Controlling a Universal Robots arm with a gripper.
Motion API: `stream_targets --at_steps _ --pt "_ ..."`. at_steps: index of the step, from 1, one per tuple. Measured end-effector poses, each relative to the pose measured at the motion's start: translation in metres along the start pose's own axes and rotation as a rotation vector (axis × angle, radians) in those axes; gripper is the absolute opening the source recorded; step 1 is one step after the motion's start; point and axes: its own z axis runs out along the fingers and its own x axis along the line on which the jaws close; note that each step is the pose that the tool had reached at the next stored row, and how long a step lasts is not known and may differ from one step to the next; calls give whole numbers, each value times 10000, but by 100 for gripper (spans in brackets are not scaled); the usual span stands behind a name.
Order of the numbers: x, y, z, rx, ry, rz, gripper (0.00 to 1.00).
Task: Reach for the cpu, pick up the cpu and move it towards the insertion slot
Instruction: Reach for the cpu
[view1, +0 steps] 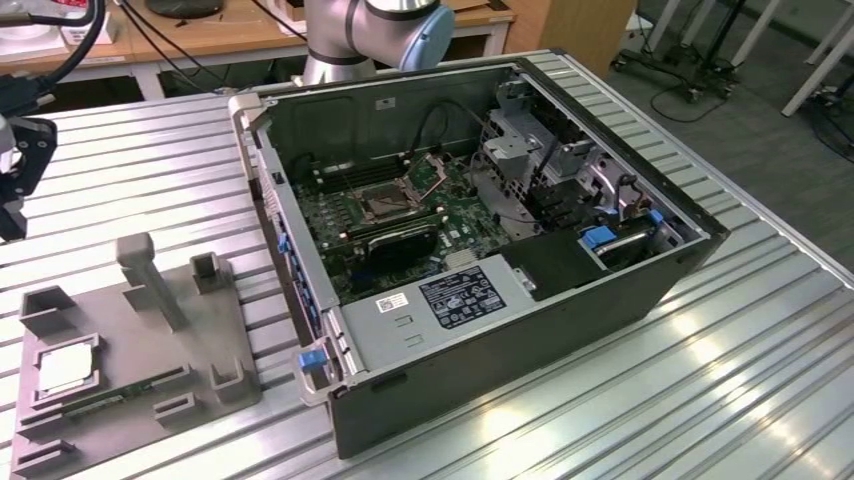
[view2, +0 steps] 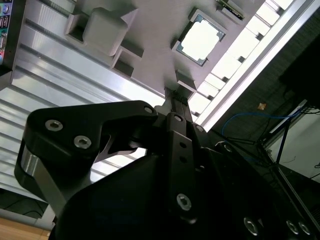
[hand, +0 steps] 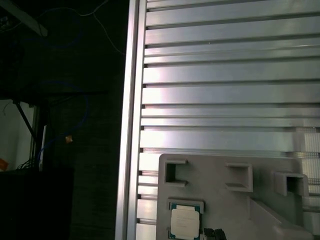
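The cpu (view1: 67, 370), a pale silvery square chip, lies flat in a square recess of the grey plastic tray (view1: 147, 345) at the exterior view's left. Both wrist views show the cpu (view2: 201, 39) (hand: 183, 222) in that recess. My gripper (view1: 11, 225) hangs above the slatted table at the far left edge of the exterior view, behind the tray and well above the chip, holding nothing. In the second wrist view the black gripper (view2: 172, 92) points toward the tray, short of the chip. The insertion slot (view1: 378, 206), a silver-framed socket, sits on the green board inside the open case.
The open computer case (view1: 507, 300) lies on its side across the middle of the table. A green memory stick (view1: 114, 392) rests along the tray's front. Upright grey posts (view1: 144, 270) rise from the tray. The table edge (hand: 131, 125) runs close beside the tray.
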Motion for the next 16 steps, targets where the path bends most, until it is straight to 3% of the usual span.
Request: stream_targets --at_steps 16 --pt "10 -1 28 0 0 -1 11"
